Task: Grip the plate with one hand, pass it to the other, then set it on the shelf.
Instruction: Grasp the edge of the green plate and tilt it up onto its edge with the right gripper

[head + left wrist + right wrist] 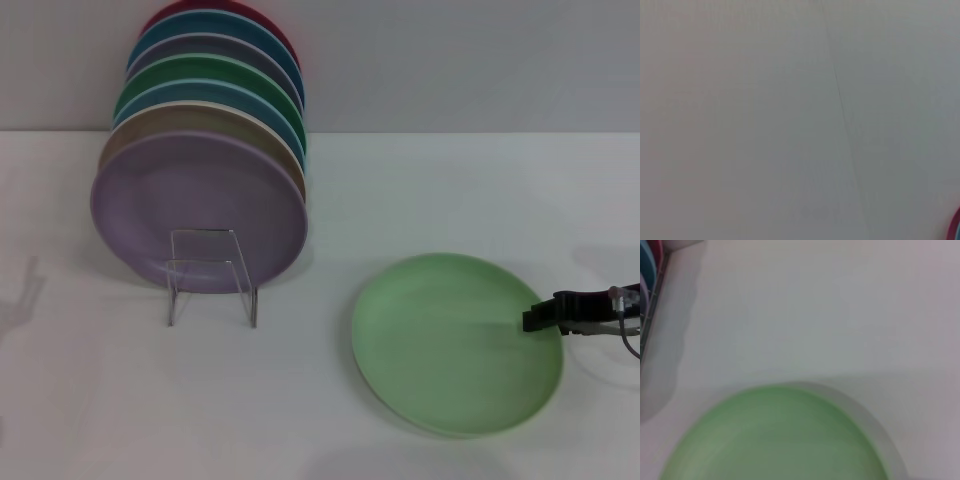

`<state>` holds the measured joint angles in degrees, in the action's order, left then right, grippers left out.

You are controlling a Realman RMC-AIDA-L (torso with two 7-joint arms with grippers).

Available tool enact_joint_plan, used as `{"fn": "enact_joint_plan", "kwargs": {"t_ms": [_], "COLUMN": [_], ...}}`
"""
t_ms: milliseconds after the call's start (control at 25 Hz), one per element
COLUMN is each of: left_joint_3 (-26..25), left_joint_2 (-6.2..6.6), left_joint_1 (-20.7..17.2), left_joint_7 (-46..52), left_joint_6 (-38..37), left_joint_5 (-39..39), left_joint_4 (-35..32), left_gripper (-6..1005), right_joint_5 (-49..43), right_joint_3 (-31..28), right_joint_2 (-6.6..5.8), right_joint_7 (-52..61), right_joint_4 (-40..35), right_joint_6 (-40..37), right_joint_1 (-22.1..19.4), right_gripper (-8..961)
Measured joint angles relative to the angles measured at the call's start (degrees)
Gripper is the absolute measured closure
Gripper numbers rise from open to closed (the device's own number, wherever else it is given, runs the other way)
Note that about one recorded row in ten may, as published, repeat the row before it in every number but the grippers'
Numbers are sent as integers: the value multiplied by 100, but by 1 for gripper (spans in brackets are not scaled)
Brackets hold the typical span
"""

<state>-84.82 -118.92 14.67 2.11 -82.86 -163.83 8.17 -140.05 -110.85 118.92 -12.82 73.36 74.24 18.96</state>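
Observation:
The light mint-green plate (455, 345) is right of centre over the white table; a grey shadow band along its rim in the right wrist view (775, 435) suggests that edge is off the surface. My right gripper (540, 318) reaches in from the right, its black finger over the plate's right rim, closing on it. The thin wire shelf (210, 275) stands at the left, holding a row of upright plates. My left gripper is out of view; the left wrist view shows only pale surface.
The shelf's row has a lavender plate (200, 205) in front, then tan, blue, emerald-green and red plates behind. Their edges show in the right wrist view (647, 270). A wall rises behind the white table (450, 200).

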Motion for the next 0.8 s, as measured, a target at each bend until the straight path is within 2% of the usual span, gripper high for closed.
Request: {"fn": "enact_joint_plan", "kwargs": {"t_ms": [120,320,800], "left_joint_3": [0,1,16], "left_joint_2": [1,1,1], "left_joint_1": [0,9,34], "left_joint_7": [0,0,0], "left_joint_6": [-2,-3,5], "left_joint_5": [0,0,0], "left_joint_4": [0,0,0], "left_gripper": [197,197,198], "right_joint_5": [-61,-61,-68], "right_joint_3": [-5,0,-62], "right_joint_2": [0,0,-25], "right_joint_7": [16,21,50], "right_joint_4": [-97,-108,-69], "right_joint_6": [3,3,113], "right_joint_1": [63,88,115], "right_gripper": [537,690,681]}}
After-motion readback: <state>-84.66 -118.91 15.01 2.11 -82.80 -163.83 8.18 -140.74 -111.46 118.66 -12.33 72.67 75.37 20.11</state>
